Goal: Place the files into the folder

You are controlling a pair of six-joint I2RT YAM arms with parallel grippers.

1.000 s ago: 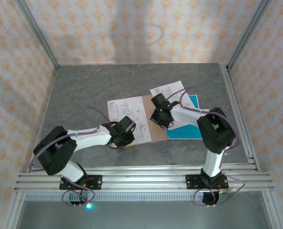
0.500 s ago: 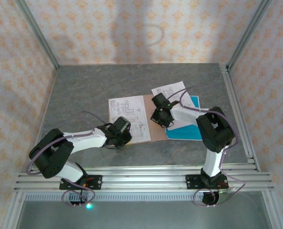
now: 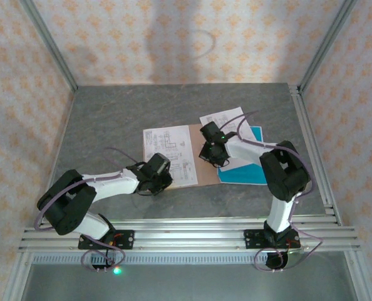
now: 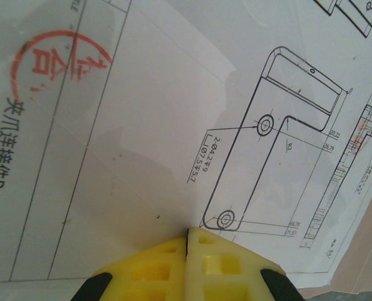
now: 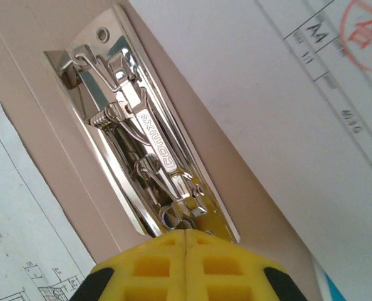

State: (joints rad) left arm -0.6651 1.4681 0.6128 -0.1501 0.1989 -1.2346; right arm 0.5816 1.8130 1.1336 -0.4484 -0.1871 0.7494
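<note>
- Both tools are closed and empty: left tool (image 4: 187, 237) rests on a printed sheet (image 3: 168, 147) at the middle of the counter (image 3: 111, 119); right tool (image 5: 185, 235) touches the metal clip (image 5: 139, 135) of the folder (image 3: 206, 177).
- Dragging could crumple the sheet or shift the folder.

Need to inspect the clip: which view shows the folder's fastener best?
Right wrist: the shiny metal fastener is close and sharp on the pinkish-brown card folder. In top external the right claw covers it; left wrist shows white printed sheets.

White printed files (image 3: 167, 153) overlap the pinkish-brown folder (image 3: 206, 175), teal sheet (image 3: 252, 172) alongside.
</note>
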